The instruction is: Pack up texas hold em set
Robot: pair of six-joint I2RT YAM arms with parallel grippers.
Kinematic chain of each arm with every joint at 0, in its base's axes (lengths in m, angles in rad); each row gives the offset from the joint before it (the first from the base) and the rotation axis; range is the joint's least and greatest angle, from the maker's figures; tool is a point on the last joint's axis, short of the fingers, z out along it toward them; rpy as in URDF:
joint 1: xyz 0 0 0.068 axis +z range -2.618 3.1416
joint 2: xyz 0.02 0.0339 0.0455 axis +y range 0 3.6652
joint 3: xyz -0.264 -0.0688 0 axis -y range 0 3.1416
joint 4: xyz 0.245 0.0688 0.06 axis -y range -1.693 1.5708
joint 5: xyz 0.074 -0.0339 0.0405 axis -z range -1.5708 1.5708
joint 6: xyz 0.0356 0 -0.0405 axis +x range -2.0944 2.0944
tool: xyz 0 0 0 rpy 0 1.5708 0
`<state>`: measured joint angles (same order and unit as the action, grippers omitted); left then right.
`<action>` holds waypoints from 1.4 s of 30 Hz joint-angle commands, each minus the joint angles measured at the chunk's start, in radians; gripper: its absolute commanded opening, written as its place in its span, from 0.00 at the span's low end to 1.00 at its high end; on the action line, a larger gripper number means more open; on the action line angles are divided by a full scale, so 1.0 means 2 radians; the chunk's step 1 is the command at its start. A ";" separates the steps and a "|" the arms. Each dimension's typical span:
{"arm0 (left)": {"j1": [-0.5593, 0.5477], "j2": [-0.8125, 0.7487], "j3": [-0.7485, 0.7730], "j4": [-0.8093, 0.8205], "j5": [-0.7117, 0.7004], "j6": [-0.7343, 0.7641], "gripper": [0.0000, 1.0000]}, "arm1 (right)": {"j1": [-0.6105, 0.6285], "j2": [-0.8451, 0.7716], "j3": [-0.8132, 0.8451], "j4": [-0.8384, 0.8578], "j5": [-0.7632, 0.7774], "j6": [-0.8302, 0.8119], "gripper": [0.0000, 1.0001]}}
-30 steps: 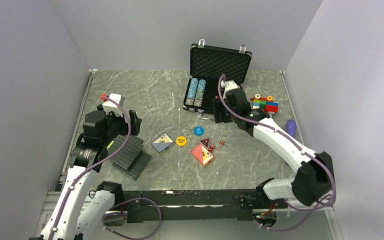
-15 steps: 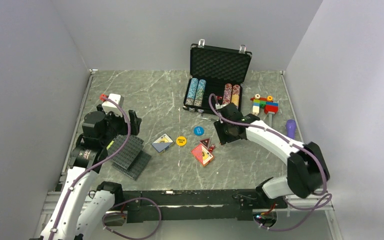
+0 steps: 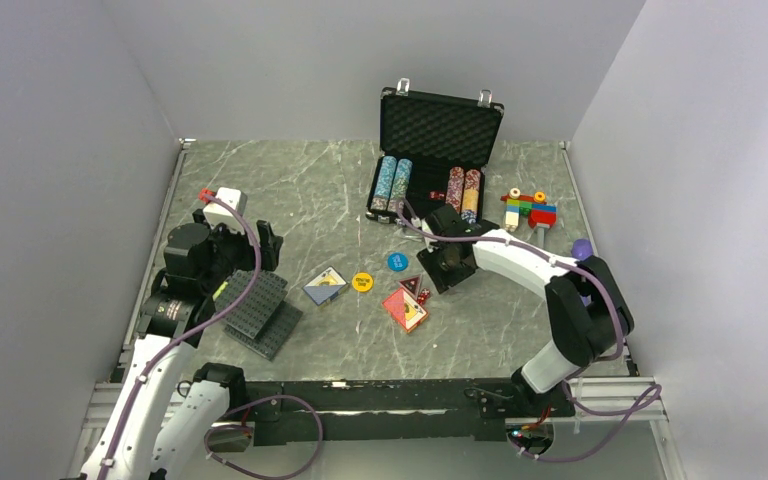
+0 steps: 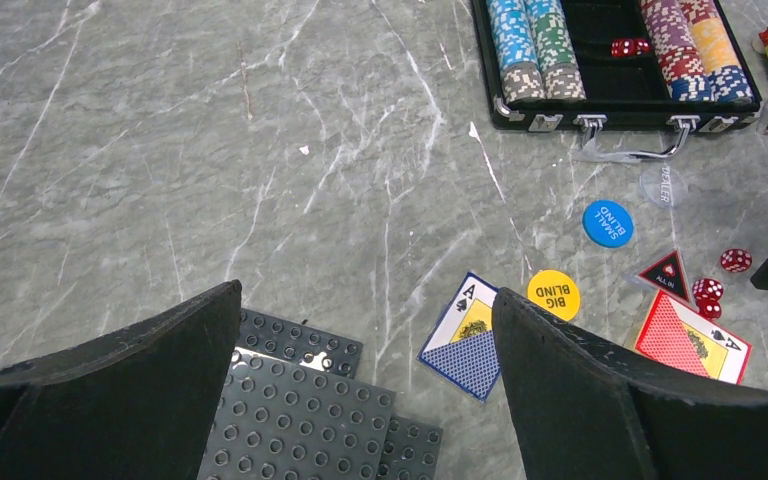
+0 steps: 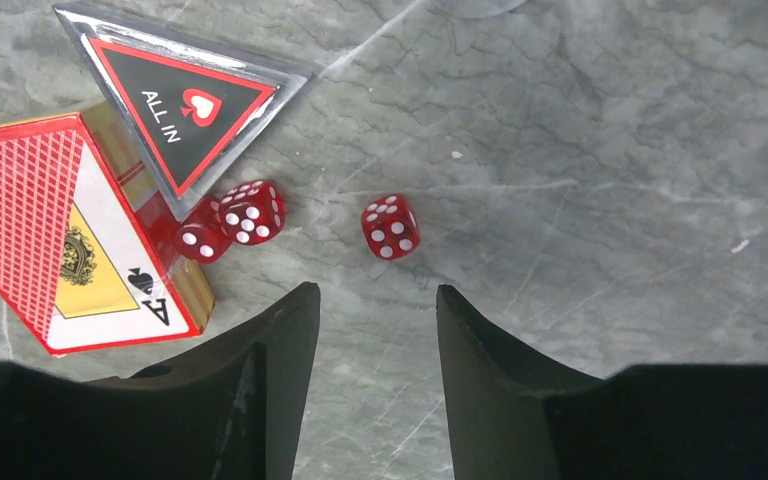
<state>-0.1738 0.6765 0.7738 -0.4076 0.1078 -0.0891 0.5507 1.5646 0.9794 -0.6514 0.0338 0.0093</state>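
Note:
The black briefcase [image 3: 440, 128] stands open at the back, with chip rows [image 3: 392, 183] on both sides and red dice [image 4: 625, 46] in its middle. On the table lie a blue card deck [image 4: 472, 335], a yellow button [image 4: 553, 294], a blue button [image 4: 607, 222], a red-triangle button [image 5: 188, 110] and a red card deck [image 5: 60, 240]. My right gripper [image 5: 375, 300] is open and empty, low over the table just short of a single red die [image 5: 391, 226]. Two more dice [image 5: 253, 211] lie by the red deck. My left gripper [image 4: 365, 310] is open and empty above the table.
Dark grey studded plates [image 4: 300, 410] lie under my left gripper. A colourful toy-block figure [image 3: 529, 208] stands right of the case, and a purple object [image 3: 582, 247] lies by the right wall. A clear dealer disc [image 4: 662, 185] lies before the case.
My right arm has swung from the case's front edge down to the dice beside the red deck. The left arm has not moved.

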 commanded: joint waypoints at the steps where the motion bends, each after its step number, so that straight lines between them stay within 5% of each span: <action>1: -0.002 -0.005 0.002 0.020 0.005 0.008 0.99 | 0.002 0.021 0.019 0.012 -0.015 -0.040 0.50; 31: -0.002 -0.007 0.002 0.021 0.006 0.008 0.99 | 0.002 0.061 0.023 0.049 0.004 -0.080 0.46; 42: -0.002 -0.008 0.002 0.022 0.008 0.007 0.99 | 0.002 0.062 0.031 0.042 0.003 -0.069 0.29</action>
<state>-0.1738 0.6754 0.7738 -0.4076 0.1089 -0.0891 0.5514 1.6871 0.9993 -0.5743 0.0261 -0.1303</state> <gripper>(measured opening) 0.994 0.313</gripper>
